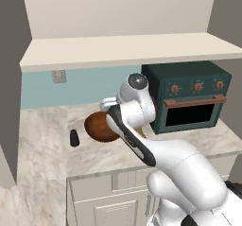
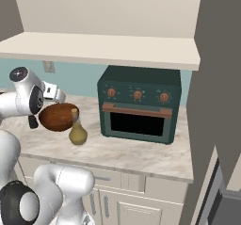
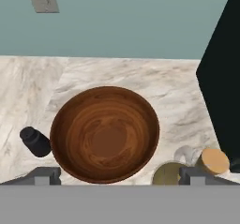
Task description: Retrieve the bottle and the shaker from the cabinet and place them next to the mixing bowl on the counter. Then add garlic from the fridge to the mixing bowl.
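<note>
Looking down past my spread, empty jaws, I see the wooden mixing bowl (image 3: 105,135) on the counter (image 3: 178,92), with the cork-stoppered bottle (image 3: 206,164) just right and the small dark shaker (image 3: 35,141) just left. The garlic will likely be light, papery and easily bruised, so I'd pinch it gently across its widest part. Farther back stand the green oven (image 2: 139,104) and blue wall (image 3: 131,21).

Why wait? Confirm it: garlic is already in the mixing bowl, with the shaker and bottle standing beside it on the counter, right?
Not quite. The mixing bowl is empty; the hand view looks straight into it and shows only bare wood. The rest holds: the dark shaker and the olive bottle stand beside the bowl on the counter.
</note>
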